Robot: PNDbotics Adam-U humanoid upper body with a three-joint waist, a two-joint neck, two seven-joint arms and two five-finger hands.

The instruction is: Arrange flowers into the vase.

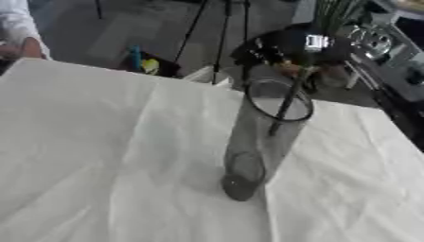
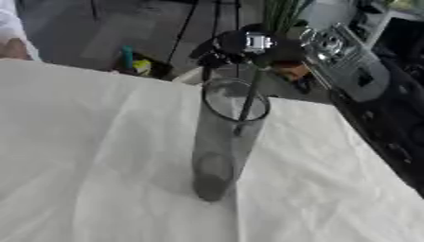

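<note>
Left eye view: right hand (image 1: 302, 45) closed around a flower stem (image 1: 286, 106), fingers curled on the upper part of it, just above the mouth of the vase (image 1: 257, 142). Stem slanting down through the glass rim, lower end inside the upper part of the vase, well short of the bottom. Green leaves (image 1: 335, 14) rising above the hand, cut off at the top edge. Small orange patch just below the hand, beside the stem, too blurred to name as a bloom. Silver plate on the back of the hand catching the light; no writing readable on it, nor anywhere else. Wrist and forearm (image 2: 344, 56) running from the hand down to the right edge, black and silver, partly cut off. Vase tall, clear, greyish, upright on a white cloth (image 1: 99, 156) with creases, roughly mid-table. Beyond the far edge of the cloth, to the left of the vase, a blue and yellow object (image 1: 141, 61) on the floor, shape unclear. Left hand nowhere visible.
</note>
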